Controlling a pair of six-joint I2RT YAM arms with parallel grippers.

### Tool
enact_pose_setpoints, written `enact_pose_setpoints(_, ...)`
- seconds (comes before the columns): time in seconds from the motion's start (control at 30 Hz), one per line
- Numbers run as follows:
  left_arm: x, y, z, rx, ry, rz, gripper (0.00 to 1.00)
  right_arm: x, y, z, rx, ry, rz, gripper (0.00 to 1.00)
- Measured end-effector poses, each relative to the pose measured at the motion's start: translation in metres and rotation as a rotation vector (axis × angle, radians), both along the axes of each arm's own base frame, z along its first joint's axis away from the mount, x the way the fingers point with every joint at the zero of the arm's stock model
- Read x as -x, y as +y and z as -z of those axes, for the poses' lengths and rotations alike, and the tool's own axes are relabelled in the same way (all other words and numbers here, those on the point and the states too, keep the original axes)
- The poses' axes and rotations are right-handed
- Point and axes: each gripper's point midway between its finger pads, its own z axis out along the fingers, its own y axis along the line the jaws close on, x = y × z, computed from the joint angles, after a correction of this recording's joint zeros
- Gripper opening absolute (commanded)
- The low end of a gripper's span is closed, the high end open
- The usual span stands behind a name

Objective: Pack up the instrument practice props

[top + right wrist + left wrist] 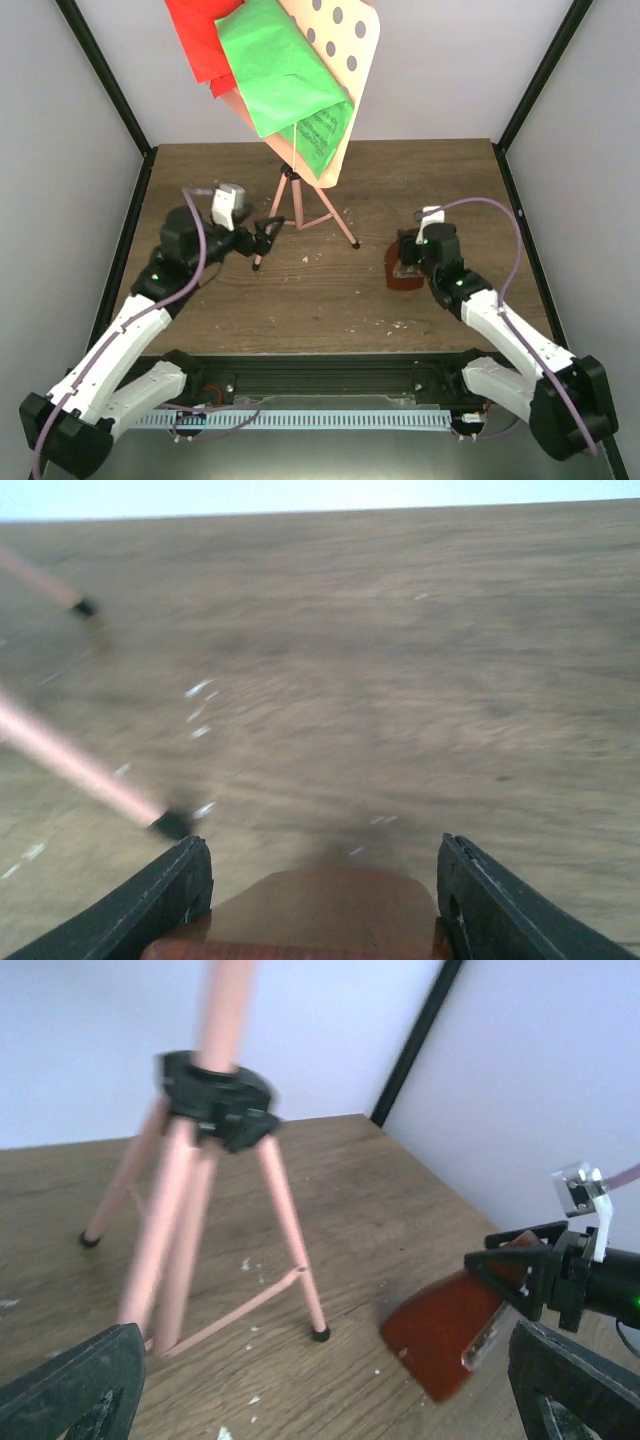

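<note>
The pink tripod music stand (292,195) stands at the back middle of the table. Its hole-dotted desk (352,40) carries a green sheet (280,75) over a red sheet (198,40). My left gripper (268,233) is open beside the stand's near-left leg, touching nothing; in the left wrist view its fingers (70,1385) stand wide apart before the tripod (190,1180). My right gripper (408,262) is shut on the reddish-brown metronome (403,280), which is tilted (445,1325) just above the wood. The metronome (320,910) fills the gap between the right fingers (170,890).
Small white crumbs (395,323) lie scattered on the brown wooden table (450,180). Black frame posts (535,70) and white walls close in the back and sides. The tripod's right foot (356,244) lies left of the metronome.
</note>
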Motion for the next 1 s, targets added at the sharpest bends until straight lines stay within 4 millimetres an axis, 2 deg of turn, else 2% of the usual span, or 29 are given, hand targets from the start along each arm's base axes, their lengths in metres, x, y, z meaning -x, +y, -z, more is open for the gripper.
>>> enact_pose_setpoints(0.07,-0.014,0.023,-0.006,0.021,0.062,-0.034,1.0,-0.018,-0.026,-0.002,0.001,-0.019,0.078,0.46)
enact_pose_setpoints(0.17,-0.026,0.044,-0.008,0.057,0.13,-0.052,1.0,-0.048,-0.059,-0.004,0.001,-0.032,0.162,0.46)
enact_pose_setpoints(0.27,-0.036,0.051,-0.006,0.09,0.202,-0.029,1.0,-0.082,-0.081,-0.006,-0.007,-0.045,0.194,0.46)
enact_pose_setpoints(0.37,-0.047,0.049,-0.001,0.104,0.252,0.009,1.0,-0.114,-0.093,-0.01,-0.027,-0.061,0.183,0.46)
enact_pose_setpoints(0.5,-0.054,0.041,0.009,0.101,0.284,0.058,0.99,-0.147,-0.099,-0.017,-0.042,-0.091,0.151,0.5)
enact_pose_setpoints(0.6,-0.063,0.037,0.018,0.09,0.295,0.085,0.98,-0.167,-0.101,-0.017,-0.035,-0.104,0.126,0.6)
enact_pose_setpoints(0.63,-0.067,0.035,0.021,0.086,0.3,0.095,0.97,-0.171,-0.101,-0.016,-0.032,-0.102,0.119,0.66)
enact_pose_setpoints(0.73,-0.081,0.028,0.031,0.077,0.314,0.132,0.96,-0.179,-0.098,-0.013,-0.022,-0.107,0.091,0.88)
enact_pose_setpoints(0.8,-0.089,0.025,0.034,0.07,0.313,0.149,0.95,-0.181,-0.097,-0.019,-0.027,-0.129,0.08,0.96)
enact_pose_setpoints(0.87,-0.098,0.022,0.034,0.061,0.303,0.169,0.95,-0.184,-0.095,-0.028,-0.027,-0.159,0.064,1.0)
enact_pose_setpoints(1.0,-0.108,0.016,0.035,0.043,0.283,0.209,0.93,-0.185,-0.094,-0.042,-0.031,-0.193,0.06,1.0)
